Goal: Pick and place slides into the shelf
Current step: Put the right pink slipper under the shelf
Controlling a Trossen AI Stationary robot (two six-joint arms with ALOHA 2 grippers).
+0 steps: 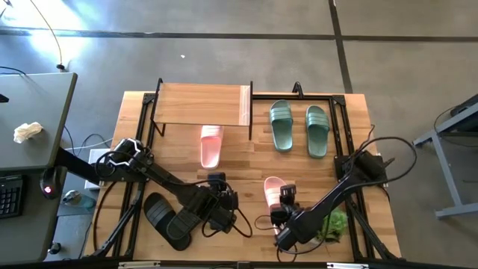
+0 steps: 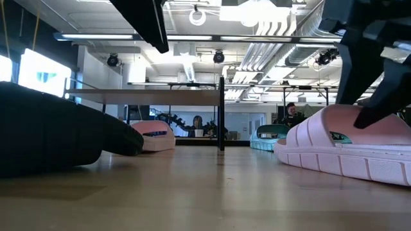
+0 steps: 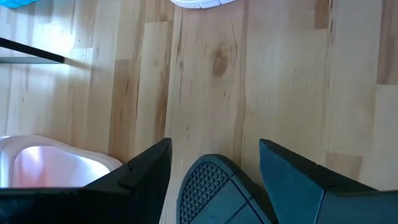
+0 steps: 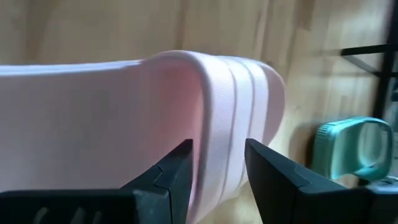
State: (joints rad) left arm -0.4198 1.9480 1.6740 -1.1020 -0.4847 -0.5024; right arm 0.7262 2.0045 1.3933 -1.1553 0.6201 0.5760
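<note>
The shelf (image 1: 202,104) stands at the table's far side. One pink slide (image 1: 211,146) lies sole down at its near edge. Two green slides (image 1: 281,125) (image 1: 317,131) lie to the shelf's right. Two black slides (image 1: 168,217) lie at the near left. My left gripper (image 1: 224,200) hovers open, and a black slide's rounded end (image 3: 211,190) shows between its fingers with wood on both sides. The second pink slide (image 1: 275,193) rests on the table near the front. My right gripper (image 4: 217,146) is open, slanting down over this slide's strap. My right gripper straddles the pink slide's ribbed strap (image 4: 221,124) at its edge. One finger (image 4: 174,168) stands on the foot-opening side and one (image 4: 267,168) outside. The fingers slant down from the near side. The slide lies flat on its sole (image 2: 347,163). I cannot tell whether the fingers touch it.
A thin black metal frame (image 1: 340,127) runs along the table's edges. A crumpled green thing (image 1: 332,224) lies beside the right arm. Bare wood lies between the two arms and the shelf. People (image 2: 198,122) sit in the room beyond the table.
</note>
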